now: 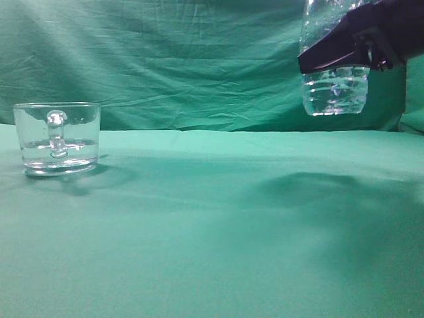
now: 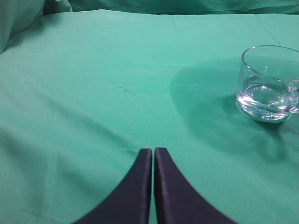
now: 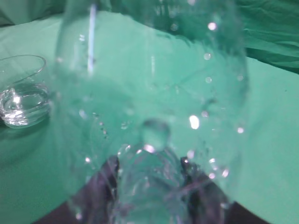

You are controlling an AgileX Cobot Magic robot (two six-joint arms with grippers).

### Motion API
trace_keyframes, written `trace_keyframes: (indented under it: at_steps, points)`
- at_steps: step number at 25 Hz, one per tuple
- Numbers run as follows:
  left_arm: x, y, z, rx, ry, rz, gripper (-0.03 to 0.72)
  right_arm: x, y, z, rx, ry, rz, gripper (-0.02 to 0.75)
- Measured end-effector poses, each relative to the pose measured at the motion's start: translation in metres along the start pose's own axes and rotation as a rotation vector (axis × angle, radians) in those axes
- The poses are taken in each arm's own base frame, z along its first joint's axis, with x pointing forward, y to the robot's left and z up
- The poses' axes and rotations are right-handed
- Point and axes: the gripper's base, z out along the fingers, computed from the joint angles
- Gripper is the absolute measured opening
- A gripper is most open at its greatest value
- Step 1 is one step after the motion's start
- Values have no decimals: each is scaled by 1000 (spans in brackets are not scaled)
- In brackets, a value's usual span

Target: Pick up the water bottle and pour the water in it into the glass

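Note:
The clear ribbed water bottle [image 1: 334, 86] hangs high at the upper right of the exterior view, well above the green cloth, its top cut off by the frame edge. My right gripper [image 1: 344, 50] is shut on the bottle's body. In the right wrist view the bottle [image 3: 154, 93] fills the frame, with droplets inside, between the dark fingers [image 3: 149, 186]. The glass [image 1: 57, 138] stands at the far left on the cloth, handle facing the camera, with a little water [image 1: 59, 149] in it. It also shows in the left wrist view [image 2: 271, 84] and the right wrist view [image 3: 23, 91]. My left gripper [image 2: 153, 151] is shut and empty, above bare cloth left of the glass.
A green cloth covers the table [image 1: 212, 232] and hangs as a wrinkled backdrop [image 1: 165, 59]. Soft shadows lie on the cloth below the bottle and beside the glass.

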Motion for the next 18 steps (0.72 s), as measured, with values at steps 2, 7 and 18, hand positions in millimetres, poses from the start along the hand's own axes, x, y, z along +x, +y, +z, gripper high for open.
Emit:
trace_keyframes:
  at_steps: [2,7,18]
  points:
    - [0,0,0,0,0,0,0,12,-1,6,-10,-13,32,301]
    - [0,0,0,0,0,0,0,37,-6,17,6,-47,90,301]
    - [0,0,0,0,0,0,0,50,-7,21,19,-25,91,301]
